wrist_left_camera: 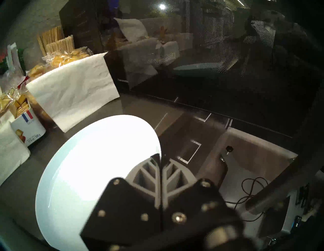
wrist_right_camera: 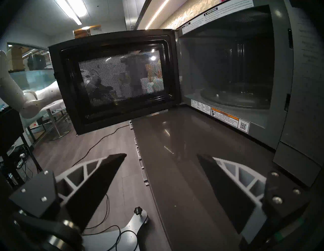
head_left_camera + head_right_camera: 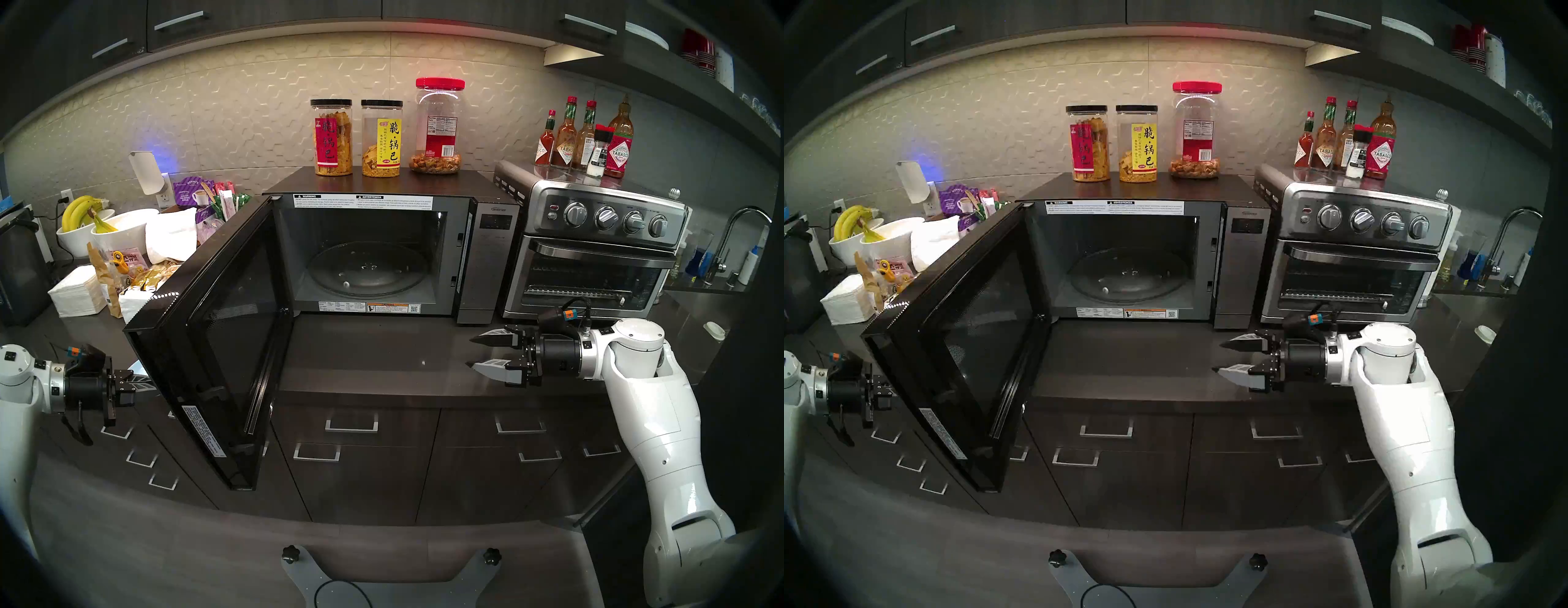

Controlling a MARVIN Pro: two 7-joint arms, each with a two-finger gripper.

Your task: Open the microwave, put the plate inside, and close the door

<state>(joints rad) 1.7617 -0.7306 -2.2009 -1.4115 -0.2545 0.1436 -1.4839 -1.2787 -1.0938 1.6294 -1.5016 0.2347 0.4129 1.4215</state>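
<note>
The black microwave (image 3: 492,254) stands on the counter, its cavity showing a bare glass turntable (image 3: 367,269). Its door (image 3: 220,339) is swung wide open to the left, out past the counter edge. The pale blue-white plate (image 1: 98,175) shows in the left wrist view, tilted over the counter just outside the door (image 1: 228,70). My left gripper (image 1: 160,157) is shut on the plate's rim. In the head views the door hides most of the plate. My right gripper (image 3: 470,351) hovers open and empty over the counter, right of the opening.
A steel toaster oven (image 3: 594,254) with sauce bottles (image 3: 585,140) on top stands right of the microwave. Three snack jars (image 3: 377,136) sit on the microwave. White bowls with bananas (image 3: 97,229), napkins (image 1: 73,87) and snack packs (image 1: 22,108) crowd the counter left of the door.
</note>
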